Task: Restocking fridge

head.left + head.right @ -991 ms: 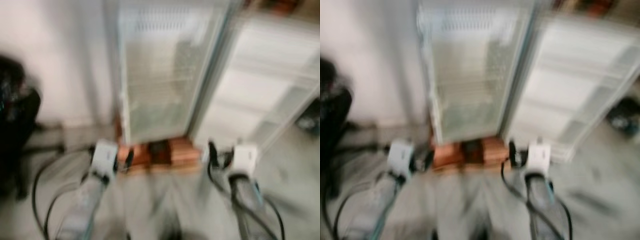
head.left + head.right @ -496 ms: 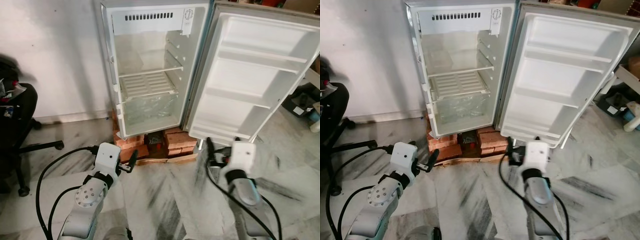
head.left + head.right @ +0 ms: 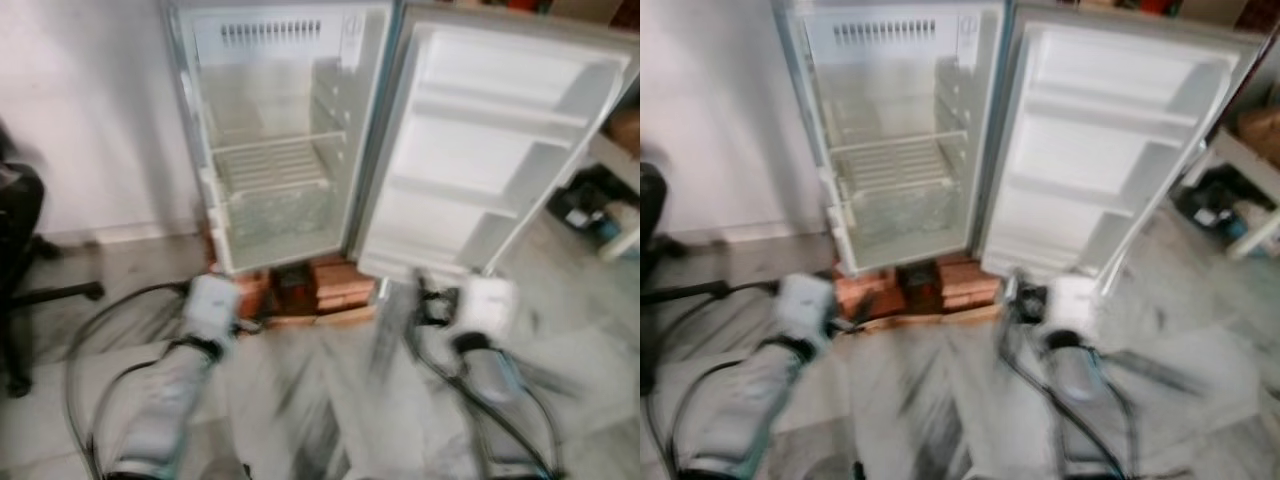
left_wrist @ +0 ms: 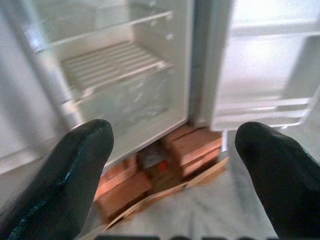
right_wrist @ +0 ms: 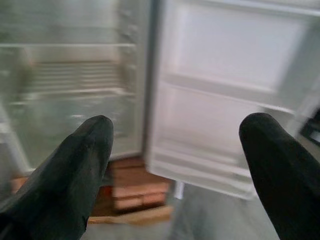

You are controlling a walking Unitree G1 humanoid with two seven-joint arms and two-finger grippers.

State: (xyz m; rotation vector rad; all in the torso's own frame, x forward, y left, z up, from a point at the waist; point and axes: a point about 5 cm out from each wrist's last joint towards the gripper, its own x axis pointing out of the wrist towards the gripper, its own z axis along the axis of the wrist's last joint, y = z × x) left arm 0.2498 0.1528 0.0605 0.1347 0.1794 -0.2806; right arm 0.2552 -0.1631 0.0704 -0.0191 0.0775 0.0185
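- Fridge [image 3: 275, 140] slides left in the head views and blurs — the robot is turning, door [image 3: 490, 150] wide, shelves bare.
- Left gripper [image 4: 175, 165] and right gripper [image 5: 175, 160] both spread, holding nothing: stocking not yet begun.

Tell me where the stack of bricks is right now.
The bricks sit on the floor directly under the open fridge, propping it up, ahead of the robot and between the left gripper and right gripper in the eye views.

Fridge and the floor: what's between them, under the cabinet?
Stacked bricks prop the fridge off the floor, with a dark object in their gap, seen in both eye views.
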